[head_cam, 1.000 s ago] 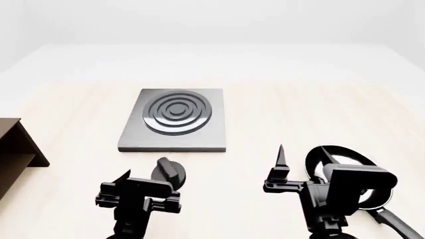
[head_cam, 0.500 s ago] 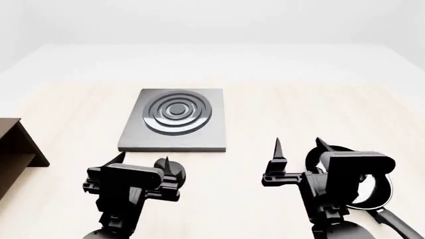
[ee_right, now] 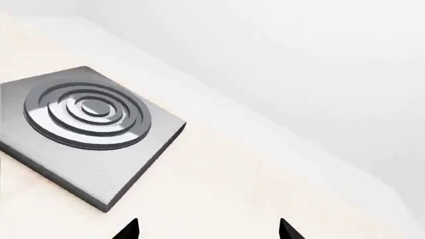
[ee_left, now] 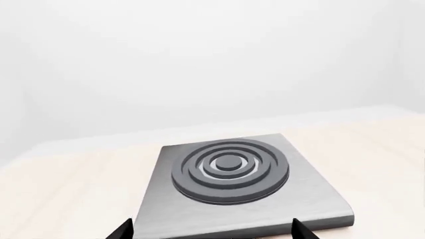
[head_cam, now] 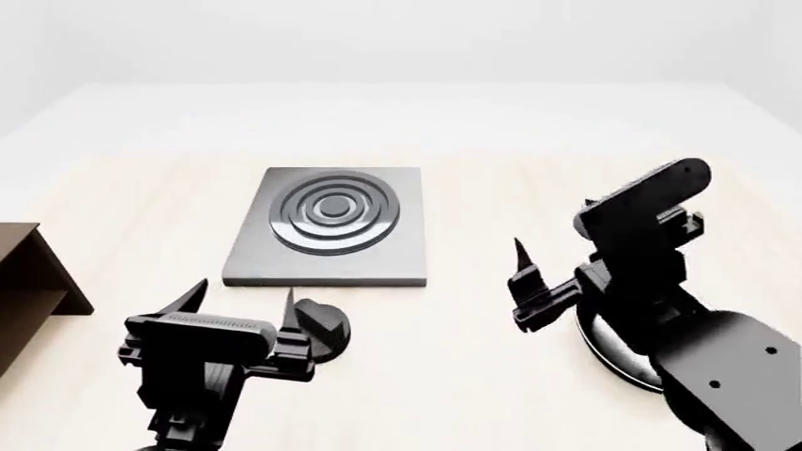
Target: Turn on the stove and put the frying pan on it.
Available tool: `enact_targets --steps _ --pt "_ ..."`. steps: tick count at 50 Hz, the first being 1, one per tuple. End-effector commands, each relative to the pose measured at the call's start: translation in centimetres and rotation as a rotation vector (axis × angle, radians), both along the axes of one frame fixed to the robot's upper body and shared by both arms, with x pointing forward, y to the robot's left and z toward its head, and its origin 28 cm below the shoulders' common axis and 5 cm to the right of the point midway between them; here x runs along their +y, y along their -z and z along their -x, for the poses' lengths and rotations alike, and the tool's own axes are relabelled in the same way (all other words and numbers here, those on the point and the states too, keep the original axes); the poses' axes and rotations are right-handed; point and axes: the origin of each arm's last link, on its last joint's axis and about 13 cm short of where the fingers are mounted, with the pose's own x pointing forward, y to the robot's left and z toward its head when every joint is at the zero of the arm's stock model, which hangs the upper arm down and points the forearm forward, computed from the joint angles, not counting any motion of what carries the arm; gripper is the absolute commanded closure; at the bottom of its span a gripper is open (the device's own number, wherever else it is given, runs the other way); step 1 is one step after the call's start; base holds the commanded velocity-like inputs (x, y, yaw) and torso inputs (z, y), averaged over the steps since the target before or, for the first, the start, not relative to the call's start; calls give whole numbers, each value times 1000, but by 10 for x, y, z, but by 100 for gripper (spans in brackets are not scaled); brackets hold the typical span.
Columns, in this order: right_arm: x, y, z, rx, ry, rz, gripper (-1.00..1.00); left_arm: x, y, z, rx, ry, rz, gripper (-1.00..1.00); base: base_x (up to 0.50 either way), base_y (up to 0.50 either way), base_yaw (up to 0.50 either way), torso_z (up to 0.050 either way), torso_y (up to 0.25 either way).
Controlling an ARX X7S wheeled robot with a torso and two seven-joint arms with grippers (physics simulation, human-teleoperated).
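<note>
Just right of left gripper [head_cam: 239, 303], spread wide and empty: knob [head_cam: 319, 331]. Shift over, straddle ridge squarely, close, twist. Right gripper [head_cam: 551, 272] also parted, empty, above frying pan [head_cam: 614, 362]; stove [head_cam: 332, 225] ahead.

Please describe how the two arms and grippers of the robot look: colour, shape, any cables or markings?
Both arms are matte black and blocky. Left gripper and right gripper end in thin, pointed black fingers on a ribbed crossbar. The right forearm is bulkier, with small screw dots. No cables or markings show.

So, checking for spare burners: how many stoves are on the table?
1. The stove lies flat mid-table, beyond the knob, left of the right gripper. The arms could hide little else.
</note>
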Motion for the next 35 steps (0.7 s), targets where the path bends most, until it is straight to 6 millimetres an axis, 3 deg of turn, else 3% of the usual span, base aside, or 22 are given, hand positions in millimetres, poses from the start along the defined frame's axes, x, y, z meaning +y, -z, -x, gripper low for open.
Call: enact_targets --steps 1,2,3,4,9,11,35 --pt "-72 7 -16 389 113 282 -100 9 8 5 -8 0 19 -100 0 0 0 0 0" --pt "-88 21 11 629 146 487 -100 9 7 5 -9 0 19 -100 0 0 0 0 0" --pt "-93 17 18 774 204 581 -100 9 7 5 -10 1 19 -100 0 0 0 0 0" --pt "-90 23 19 850 154 656 -100 9 8 5 -11 1 19 -100 0 0 0 0 0" --pt "-94 -20 31 877 149 666 -100 10 8 5 -10 -1 21 -100 0 0 0 0 0" --pt "-90 -33 39 781 244 736 -100 10 8 5 -10 -1 21 -100 0 0 0 0 0" --pt "-99 -17 41 800 276 677 -100 9 10 5 -7 -2 12 -100 0 0 0 0 0"
